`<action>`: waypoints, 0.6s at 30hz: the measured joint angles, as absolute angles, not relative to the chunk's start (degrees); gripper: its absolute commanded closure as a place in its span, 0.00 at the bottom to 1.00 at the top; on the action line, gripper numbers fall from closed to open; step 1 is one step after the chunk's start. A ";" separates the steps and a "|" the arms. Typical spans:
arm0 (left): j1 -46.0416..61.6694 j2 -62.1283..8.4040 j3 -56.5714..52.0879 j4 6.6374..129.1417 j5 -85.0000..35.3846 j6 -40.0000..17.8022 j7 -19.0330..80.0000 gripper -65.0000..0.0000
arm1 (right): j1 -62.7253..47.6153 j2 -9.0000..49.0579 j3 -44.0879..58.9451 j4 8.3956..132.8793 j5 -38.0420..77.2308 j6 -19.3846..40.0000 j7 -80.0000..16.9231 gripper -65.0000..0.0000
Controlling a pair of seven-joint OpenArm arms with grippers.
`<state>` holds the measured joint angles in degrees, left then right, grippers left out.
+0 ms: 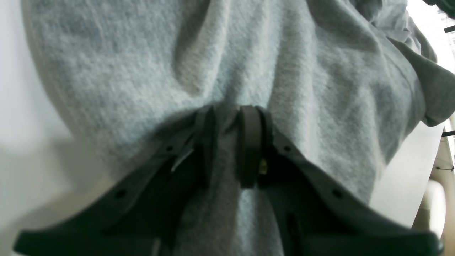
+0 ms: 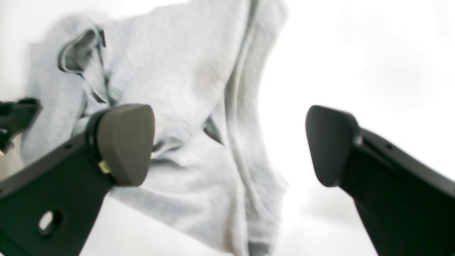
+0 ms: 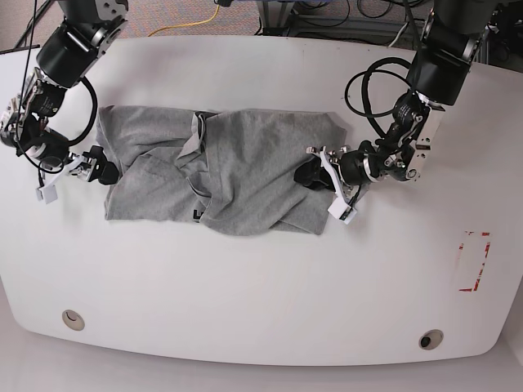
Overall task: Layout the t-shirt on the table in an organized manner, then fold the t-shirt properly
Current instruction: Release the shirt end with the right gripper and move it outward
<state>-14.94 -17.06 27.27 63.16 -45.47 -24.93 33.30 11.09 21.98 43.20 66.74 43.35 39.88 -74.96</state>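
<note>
Still laying out: left gripper pinches the t-shirt near the table's middle, right gripper spread empty, needing a fresh grasp.

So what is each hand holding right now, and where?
Left hand pinches a fold at the shirt's edge. Right hand is open, holding nothing.

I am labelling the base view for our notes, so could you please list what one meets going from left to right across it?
Right gripper → t-shirt → left gripper → red tape rectangle, all on the table.
</note>
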 measured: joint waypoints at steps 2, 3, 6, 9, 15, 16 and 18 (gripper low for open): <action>-14.94 -17.04 27.27 63.22 -45.41 -24.91 33.32 0.82 | 10.90 22.81 43.11 63.16 45.41 39.86 -73.60 0.00; -14.94 -17.06 27.27 63.22 -45.41 -24.93 33.32 0.82 | 10.76 23.27 43.07 61.98 45.56 39.88 -73.10 0.00; -14.94 -17.04 27.27 63.22 -45.39 -24.91 33.32 0.82 | 10.61 23.86 43.07 59.55 46.78 40.03 -72.55 0.00; -14.94 -17.06 27.27 63.22 -45.41 -24.91 33.32 0.82 | 10.66 24.01 42.81 59.16 46.57 39.86 -72.42 0.00; -14.94 -17.06 27.27 63.22 -45.30 -24.91 33.32 0.82 | 10.41 23.29 38.81 59.24 48.16 40.05 -71.64 0.00; -14.94 -17.06 27.27 63.22 -45.30 -24.91 33.30 0.82 | 10.31 22.90 38.26 59.31 48.66 40.05 -71.40 0.00; -14.94 -17.06 27.27 63.22 -45.30 -24.91 33.32 0.82 | 10.17 21.71 37.23 59.42 50.35 40.10 -70.65 0.00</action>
